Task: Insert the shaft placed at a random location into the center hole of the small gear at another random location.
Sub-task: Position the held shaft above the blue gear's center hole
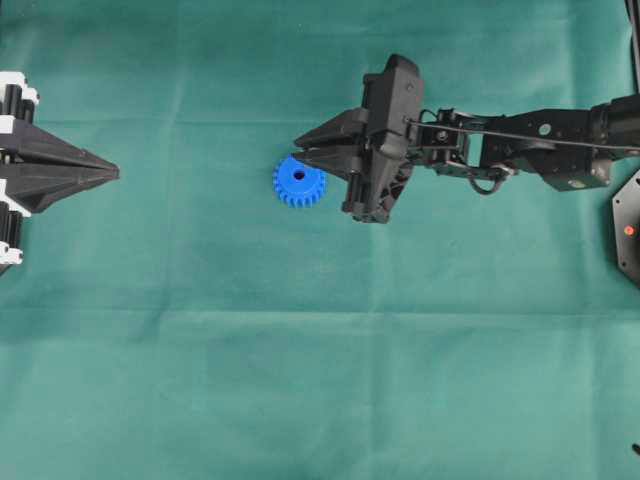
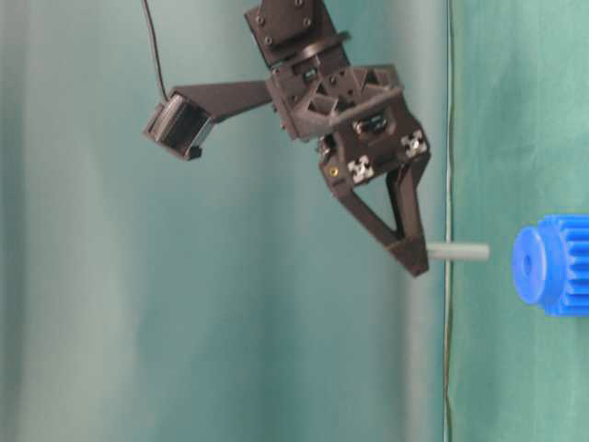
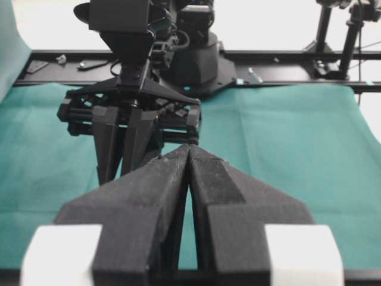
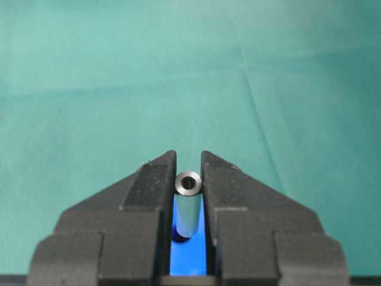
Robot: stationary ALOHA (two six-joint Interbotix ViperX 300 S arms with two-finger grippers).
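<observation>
Right gripper (image 4: 189, 179) clamped on the shaft (image 4: 188, 205), poised above the small gear (image 1: 299, 181) on the bench — risk: slight misalignment jams the shaft against the hub, missing the center hole (image 1: 298, 174).

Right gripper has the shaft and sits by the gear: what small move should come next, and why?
Probably ease the right gripper toward the gear. The table-level view shows the shaft clamped, its tip short of the gear, roughly level with the center hole, maybe a touch off line.
</observation>
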